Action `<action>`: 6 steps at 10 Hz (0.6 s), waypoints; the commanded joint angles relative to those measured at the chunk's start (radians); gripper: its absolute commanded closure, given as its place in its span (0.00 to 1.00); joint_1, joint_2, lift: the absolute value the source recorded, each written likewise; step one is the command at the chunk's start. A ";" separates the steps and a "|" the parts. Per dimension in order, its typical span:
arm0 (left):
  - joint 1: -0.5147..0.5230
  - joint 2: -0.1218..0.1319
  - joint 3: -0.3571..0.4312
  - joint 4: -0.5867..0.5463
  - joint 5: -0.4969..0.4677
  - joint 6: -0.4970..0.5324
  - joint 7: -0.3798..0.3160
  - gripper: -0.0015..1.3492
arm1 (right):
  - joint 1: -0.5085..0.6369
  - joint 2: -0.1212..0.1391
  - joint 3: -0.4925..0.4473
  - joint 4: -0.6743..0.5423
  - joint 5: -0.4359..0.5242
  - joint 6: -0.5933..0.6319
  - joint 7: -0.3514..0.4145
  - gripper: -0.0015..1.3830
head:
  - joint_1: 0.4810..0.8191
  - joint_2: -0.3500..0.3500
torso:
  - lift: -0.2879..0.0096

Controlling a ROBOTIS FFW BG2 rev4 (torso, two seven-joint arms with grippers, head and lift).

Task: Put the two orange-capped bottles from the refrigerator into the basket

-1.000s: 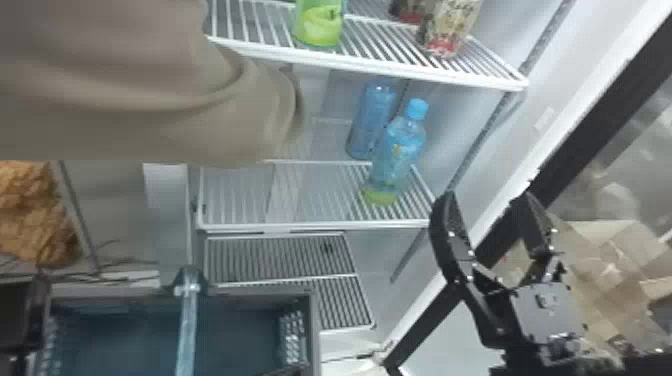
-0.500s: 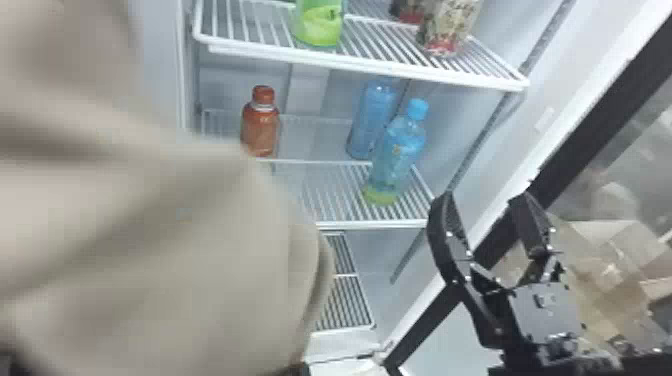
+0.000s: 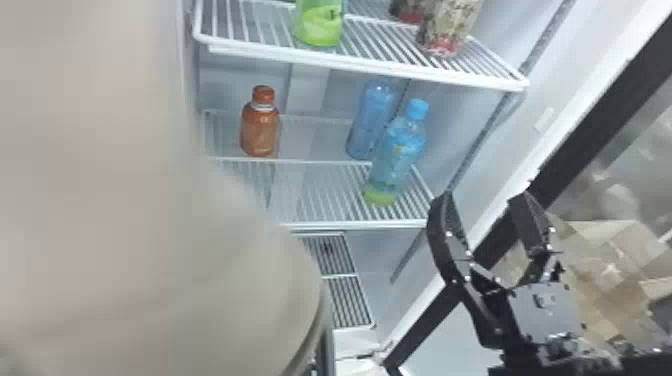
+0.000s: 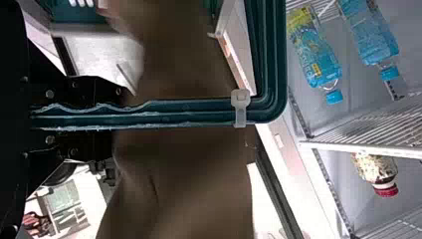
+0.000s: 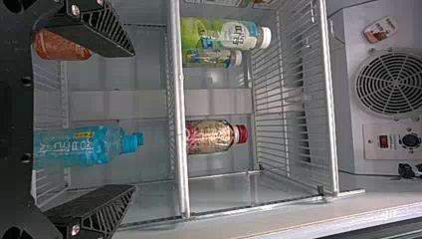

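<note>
Orange-capped bottle (image 3: 259, 131): upright on the lower wire shelf (image 3: 350, 225) of the refrigerator (image 3: 555, 90), at 10 o'clock from the centre of the head view. Two blue bottles (image 3: 395, 155) (image 3: 371, 120) occupy the same shelf at 2 o'clock. A green bottle (image 3: 319, 25) is on the upper shelf (image 3: 350, 64) at 12 o'clock. Right gripper (image 3: 482, 202): located at 3 o'clock, released, fingers apart. Left gripper (image 4: 119, 115): clamped on the green bar of the basket (image 4: 184, 112); the bar extends toward 3 o'clock in the left wrist view.
</note>
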 commanded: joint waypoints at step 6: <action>-0.002 0.000 -0.004 0.000 0.006 0.000 0.000 0.85 | -0.005 0.000 0.000 0.003 0.002 0.000 -0.002 0.08 | 0.63 0.00 | 0.00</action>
